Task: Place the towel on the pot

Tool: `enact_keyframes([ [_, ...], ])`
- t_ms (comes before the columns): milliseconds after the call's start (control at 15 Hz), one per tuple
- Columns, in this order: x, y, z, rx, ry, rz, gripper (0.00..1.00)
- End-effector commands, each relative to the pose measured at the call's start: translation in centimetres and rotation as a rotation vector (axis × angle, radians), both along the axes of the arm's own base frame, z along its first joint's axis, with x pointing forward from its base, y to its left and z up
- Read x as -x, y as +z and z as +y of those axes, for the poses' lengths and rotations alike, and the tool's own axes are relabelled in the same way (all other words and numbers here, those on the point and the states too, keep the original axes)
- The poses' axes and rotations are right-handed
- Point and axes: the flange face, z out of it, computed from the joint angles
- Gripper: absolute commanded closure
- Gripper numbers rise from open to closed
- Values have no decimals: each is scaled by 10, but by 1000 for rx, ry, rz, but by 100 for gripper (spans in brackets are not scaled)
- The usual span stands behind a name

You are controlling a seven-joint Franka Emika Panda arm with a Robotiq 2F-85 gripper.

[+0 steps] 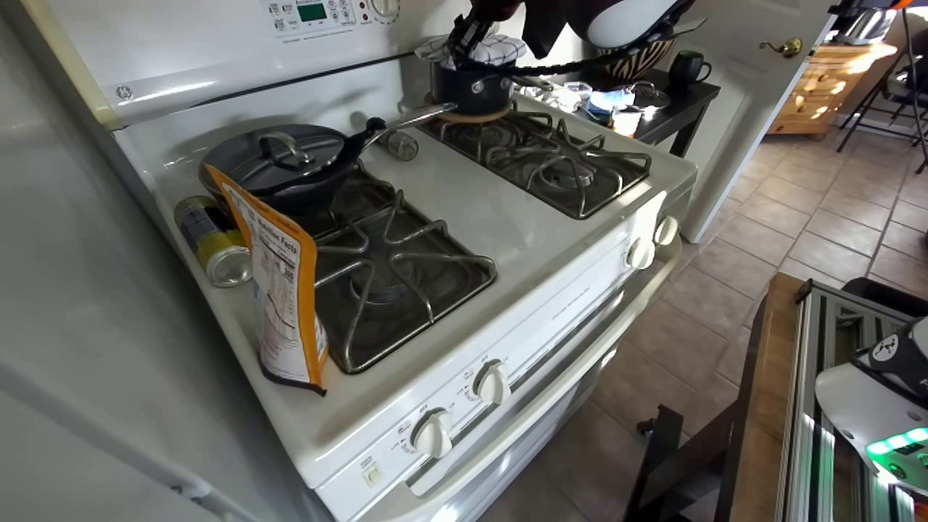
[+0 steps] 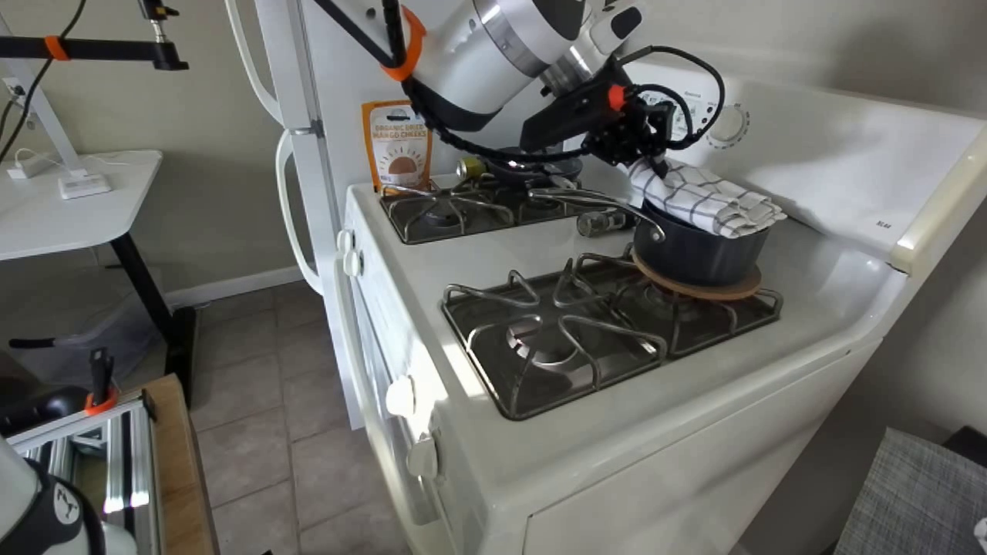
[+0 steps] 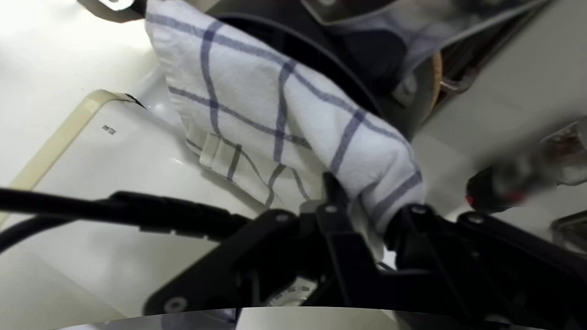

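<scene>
Pincer (image 3: pixel 368 197) clasps the towel (image 3: pixel 257 98) on the pot (image 2: pixel 694 250) (interior visible from wrist only).

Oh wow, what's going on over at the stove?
A robot arm is holding a checked towel at a dark pot on the stove. Its tool pinches one end, while the rest appears to lie across the pot's top. In the wrist view, part of the pot's opening shows beside the towel. The pot stands on a round brown board. The towel has not yet been let go.
</scene>
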Motion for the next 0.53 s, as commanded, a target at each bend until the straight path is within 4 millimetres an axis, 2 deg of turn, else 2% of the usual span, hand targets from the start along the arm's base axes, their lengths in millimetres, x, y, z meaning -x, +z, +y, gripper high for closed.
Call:
enact_keyframes([
  [0, 22, 8, 13, 23, 76, 45, 46],
  [267, 26, 26, 13, 9, 91, 9, 16],
  [400, 37, 48, 12, -53, 117, -43, 1],
  [467, 46, 61, 12, -90, 157, -81, 0],
])
